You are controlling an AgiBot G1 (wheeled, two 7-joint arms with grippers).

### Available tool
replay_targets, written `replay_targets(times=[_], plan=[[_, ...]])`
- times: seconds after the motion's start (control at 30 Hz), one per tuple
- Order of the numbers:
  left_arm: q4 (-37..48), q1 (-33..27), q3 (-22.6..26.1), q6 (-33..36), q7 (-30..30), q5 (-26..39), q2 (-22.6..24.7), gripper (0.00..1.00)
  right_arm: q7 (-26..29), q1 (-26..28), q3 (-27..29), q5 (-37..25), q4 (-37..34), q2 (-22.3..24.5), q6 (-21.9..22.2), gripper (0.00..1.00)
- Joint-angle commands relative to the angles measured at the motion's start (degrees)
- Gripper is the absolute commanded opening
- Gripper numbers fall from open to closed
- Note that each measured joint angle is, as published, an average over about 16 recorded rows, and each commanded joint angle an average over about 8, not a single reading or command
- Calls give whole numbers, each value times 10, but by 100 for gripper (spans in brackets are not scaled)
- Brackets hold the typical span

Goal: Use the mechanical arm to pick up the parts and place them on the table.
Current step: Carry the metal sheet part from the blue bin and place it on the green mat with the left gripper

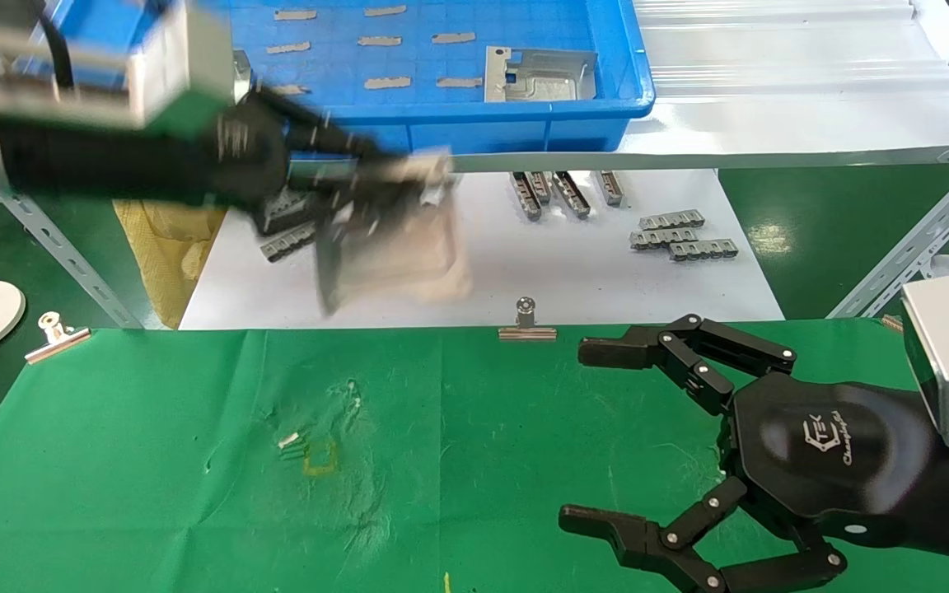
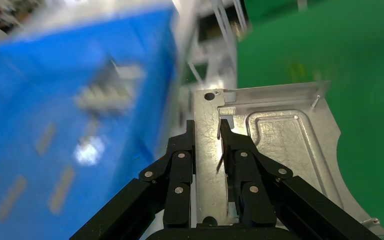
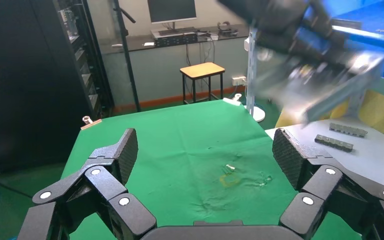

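Your left claw (image 1: 376, 193) is pinching a part (image 1: 396, 247) by one edge and carrying it in the air over the white board (image 1: 606, 280), just beyond the far edge of the tabletop (image 1: 153, 461). From the left wrist, the two fingers (image 2: 180, 165) are pressed against opposite faces of the plate's flat margin beside the embossed channel, near the corner with the small hole, and the rest of the plate hangs out past the grip. Another part (image 1: 536, 74) lies in the blue bin (image 1: 524, 123) beyond the board; none lies on the green cloth yet. Your right claw (image 1: 598, 436) rests over the near right corner of the tabletop, spread wide and holding nothing. Judge the plate as thin sheet metal: light and stiff, so it should not sag, but smooth and bare, so it can slip or swing in an edge pinch when the arm moves fast. Its bent-up edges and cutouts look sharp enough to snag the wrinkled cloth. The flat margin you have now seems the right place to hold; the embossed area and the raised lips would give the pads poor seating. Bring it over the middle of the tabletop, lower it until the free edge is close to the cloth, and only then let go, so it does not drop and bounce.
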Motion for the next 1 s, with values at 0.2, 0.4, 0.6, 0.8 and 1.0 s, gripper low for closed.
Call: replay_targets(times=[0.2, 0.4, 0.6, 0.8, 1.0], plan=[[-8, 49, 51, 0, 74, 43, -15, 0, 0, 0, 0, 0, 0, 0, 0, 100], [7, 84, 81, -4, 108, 60, -16, 0, 0, 0, 0, 0, 0, 0, 0, 100], [35, 106, 89, -16, 132, 62, -10, 29, 0, 0, 0, 0, 0, 0, 0, 100], [58, 120, 87, -31, 168, 57, -4, 100, 0, 0, 0, 0, 0, 0, 0, 100], [75, 121, 87, -42, 197, 58, 0, 100, 0, 0, 0, 0, 0, 0, 0, 100]])
